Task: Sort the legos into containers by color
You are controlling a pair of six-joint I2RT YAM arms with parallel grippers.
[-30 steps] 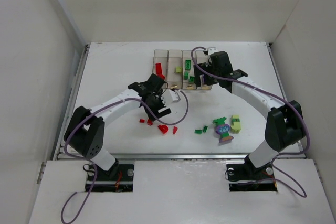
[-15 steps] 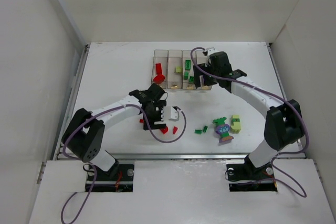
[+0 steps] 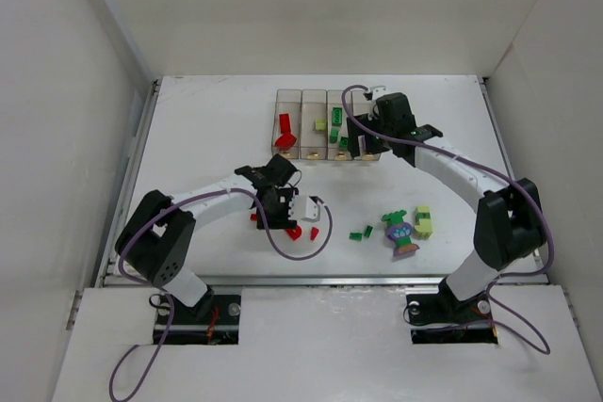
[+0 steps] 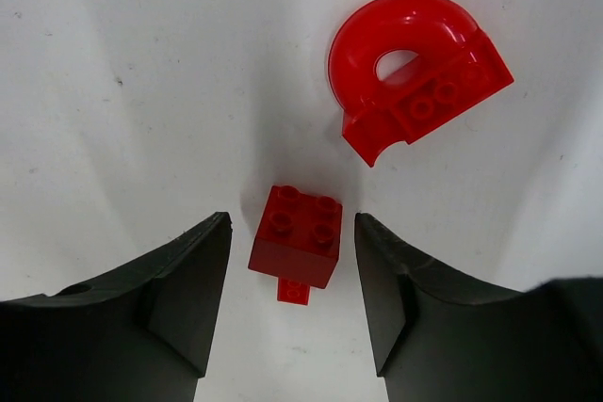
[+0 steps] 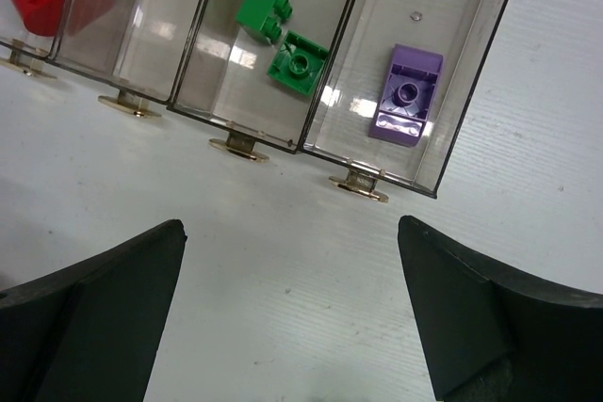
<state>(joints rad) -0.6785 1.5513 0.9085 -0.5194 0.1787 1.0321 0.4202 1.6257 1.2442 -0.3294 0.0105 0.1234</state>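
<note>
Red brick [image 4: 295, 249] lay on the desk [image 4: 113, 63] squarely between the left fingers [image 4: 184, 298], which stood half-closed with a slim gap either side, apparently not touching (the brick near square, no long axis); right fingers [image 5: 94, 298] gaped wide, empty, before the containers [image 5: 452, 7].

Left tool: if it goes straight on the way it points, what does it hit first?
Probably the small red square brick, which lies between the left tool's open jaws without touching either. The table is beneath it. The red arch piece sits off that line.

White table [image 3: 198, 129], scattered legos [image 3: 403, 233], clear containers [image 3: 307, 105]
</note>
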